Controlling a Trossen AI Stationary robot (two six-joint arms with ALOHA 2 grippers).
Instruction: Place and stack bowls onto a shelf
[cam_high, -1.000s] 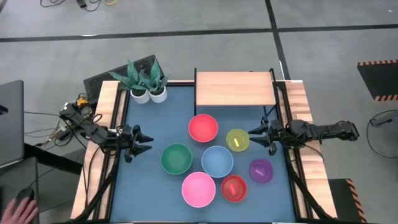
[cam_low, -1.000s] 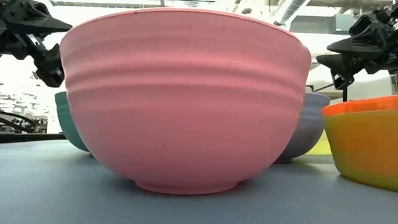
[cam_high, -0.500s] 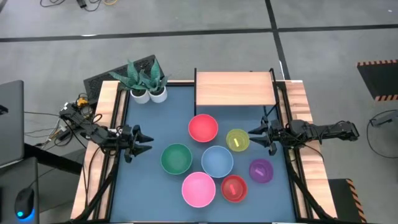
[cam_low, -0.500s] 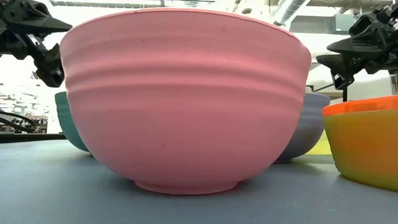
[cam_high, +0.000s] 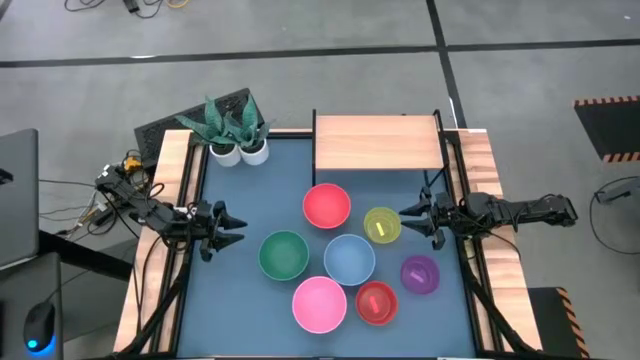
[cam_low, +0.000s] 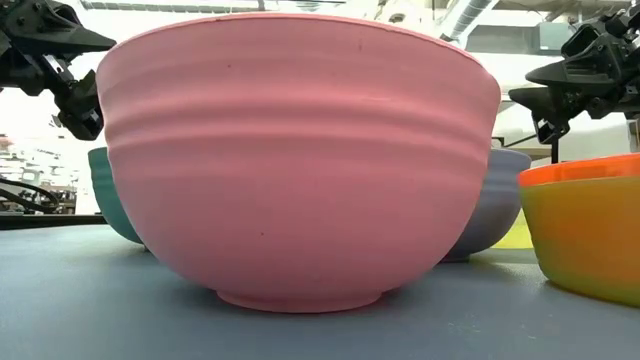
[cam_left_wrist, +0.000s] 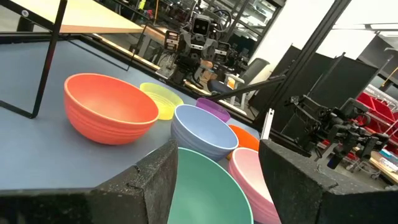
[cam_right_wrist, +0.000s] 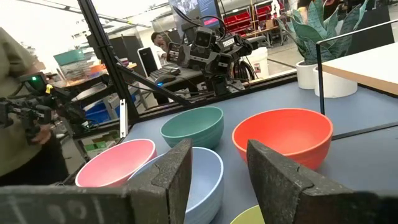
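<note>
Blue table (cam_high: 230, 290): 7 bowls (cam_high: 349, 259), 2 plant pots (cam_high: 240, 152), wood shelf (cam_high: 377, 142) at back.

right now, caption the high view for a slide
Seven bowls on the table, shelf bare, both arms waiting at the sides.

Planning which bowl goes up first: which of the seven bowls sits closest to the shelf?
The big red-pink bowl. It sits just in front of the shelf, ahead of the yellow bowl; every other bowl lies farther back toward the table's near edge.
</note>
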